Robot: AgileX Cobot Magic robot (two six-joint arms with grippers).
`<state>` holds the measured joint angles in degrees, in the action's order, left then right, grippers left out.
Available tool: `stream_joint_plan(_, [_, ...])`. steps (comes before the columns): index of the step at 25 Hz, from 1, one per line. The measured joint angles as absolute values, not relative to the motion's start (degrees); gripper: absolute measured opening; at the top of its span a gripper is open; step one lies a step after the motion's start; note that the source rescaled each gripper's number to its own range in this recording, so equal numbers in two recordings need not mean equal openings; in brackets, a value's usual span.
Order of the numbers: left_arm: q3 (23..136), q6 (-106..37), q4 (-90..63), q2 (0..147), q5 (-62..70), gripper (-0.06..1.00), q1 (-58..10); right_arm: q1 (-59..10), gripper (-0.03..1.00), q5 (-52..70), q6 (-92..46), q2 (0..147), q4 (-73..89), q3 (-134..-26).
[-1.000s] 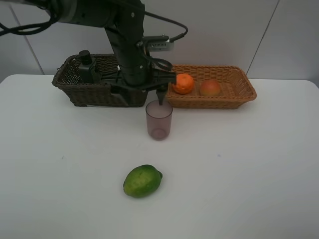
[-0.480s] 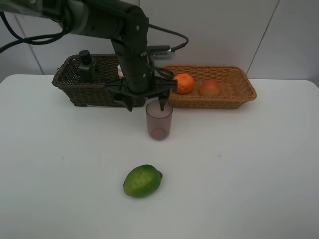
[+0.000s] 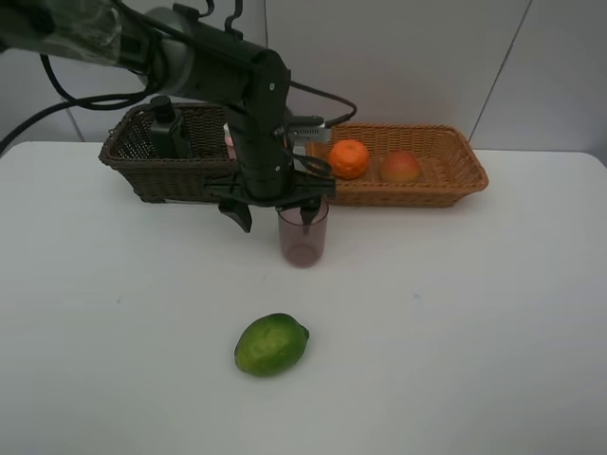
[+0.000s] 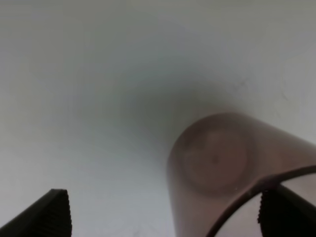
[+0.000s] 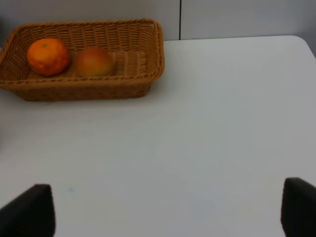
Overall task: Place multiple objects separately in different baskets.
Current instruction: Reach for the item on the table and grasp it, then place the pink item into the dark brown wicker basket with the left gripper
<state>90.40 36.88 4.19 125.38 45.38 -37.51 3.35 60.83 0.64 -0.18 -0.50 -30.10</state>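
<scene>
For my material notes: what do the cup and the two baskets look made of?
Cup: probably thin plastic, translucent purplish, smooth; its base shows through the wall. Dark brown basket and tan basket: woven wicker, matte; weave strands visible.

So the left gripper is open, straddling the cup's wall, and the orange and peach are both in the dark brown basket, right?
Not quite. The exterior high view shows the orange and peach in the light tan basket, not the dark brown basket. The left gripper is open, straddling the cup's wall, as you said.

White table (image 3: 493, 313); pale panelled wall (image 3: 417, 57) behind, even light.
</scene>
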Motion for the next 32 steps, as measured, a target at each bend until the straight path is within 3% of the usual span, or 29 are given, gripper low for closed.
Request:
stream_joint_plan(5, [90.40, 36.88, 3.11, 126.04, 45.38, 0.97, -37.51, 3.35, 0.97, 60.83, 0.64, -0.18, -0.50, -30.10])
stream_joint_plan(8, [90.40, 36.88, 2.84, 126.17, 45.43, 0.86, -37.51, 3.35, 0.97, 60.83, 0.64, -0.18, -0.50, -30.10])
stream_joint_plan(14, [90.40, 36.88, 2.79, 126.22, 45.54, 0.26, -37.51, 3.35, 0.97, 60.83, 0.64, -0.18, -0.50, -30.10])
stream_joint_plan(17, [90.40, 36.88, 2.79, 126.22, 45.54, 0.03, -37.51, 3.35, 0.97, 60.83, 0.64, -0.18, -0.50, -30.10])
stream_joint_plan(32, [90.40, 36.88, 2.79, 126.22, 45.54, 0.00, -37.51, 3.35, 0.97, 60.83, 0.64, -0.18, -0.50, -30.10])
